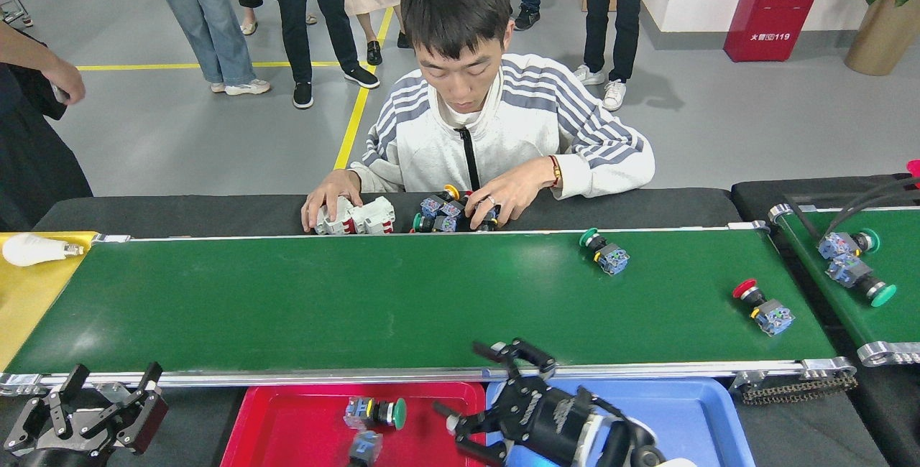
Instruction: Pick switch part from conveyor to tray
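The conveyor is the wide green belt across the middle. On it lie a green-capped switch part and, near the right end, a red-capped switch part. Below the belt's front rail, the red tray holds two switch parts, one with a green cap and one at the bottom edge. My right gripper hovers over the seam between the red tray and the blue tray, open and empty, fingers pointing left. My left gripper stands open at the bottom left, away from everything.
A person sits behind the belt, hands on a pile of switch parts and white breakers. A smaller green belt at right carries more switch parts. A yellow surface with a bulb lies at left.
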`<action>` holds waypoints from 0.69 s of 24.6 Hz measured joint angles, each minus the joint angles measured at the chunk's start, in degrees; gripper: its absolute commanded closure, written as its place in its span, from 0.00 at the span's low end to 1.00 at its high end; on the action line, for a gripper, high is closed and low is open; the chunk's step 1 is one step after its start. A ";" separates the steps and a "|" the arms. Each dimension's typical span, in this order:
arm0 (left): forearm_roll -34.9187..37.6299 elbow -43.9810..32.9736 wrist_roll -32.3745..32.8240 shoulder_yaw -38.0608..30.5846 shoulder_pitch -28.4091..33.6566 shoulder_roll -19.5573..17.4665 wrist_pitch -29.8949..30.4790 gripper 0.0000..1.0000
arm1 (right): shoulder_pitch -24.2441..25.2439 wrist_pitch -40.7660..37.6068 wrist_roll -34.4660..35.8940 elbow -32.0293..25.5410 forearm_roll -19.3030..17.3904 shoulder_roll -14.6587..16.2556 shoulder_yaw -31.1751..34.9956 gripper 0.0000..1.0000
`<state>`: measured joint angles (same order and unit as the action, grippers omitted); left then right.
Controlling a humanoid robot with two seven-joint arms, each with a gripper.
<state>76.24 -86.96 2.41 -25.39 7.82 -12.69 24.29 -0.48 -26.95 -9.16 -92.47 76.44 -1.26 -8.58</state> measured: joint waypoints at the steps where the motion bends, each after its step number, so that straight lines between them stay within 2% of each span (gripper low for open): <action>1: 0.00 -0.05 0.00 0.00 0.00 0.02 0.01 0.00 | 3.39 4.13 1.74 -2.09 -0.01 -0.82 3.89 0.01; 4: 0.00 -0.09 0.00 -0.04 0.01 0.03 0.01 0.00 | 13.11 13.80 8.26 -4.03 -0.05 -1.37 12.58 0.01; 6: 0.00 -0.01 0.00 -0.04 0.00 0.03 0.02 0.00 | 15.35 16.55 10.41 -4.02 -0.22 -1.36 17.20 0.01; 9: 0.00 0.02 0.00 -0.05 -0.31 0.03 0.01 0.00 | 14.47 18.33 11.30 -3.67 -1.72 -1.25 19.69 0.00; 12: 0.00 0.03 0.00 -0.11 -0.53 0.03 0.01 0.00 | 9.66 19.14 10.18 -2.20 -2.43 0.17 19.88 0.00; 17: 0.00 0.12 0.00 -0.16 -0.56 0.03 -0.02 0.00 | 4.81 19.36 7.30 2.91 -1.67 0.57 19.72 0.00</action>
<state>76.24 -86.83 2.42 -25.56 7.26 -12.65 24.27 4.33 -7.59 -1.86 -89.57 74.76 -0.69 11.14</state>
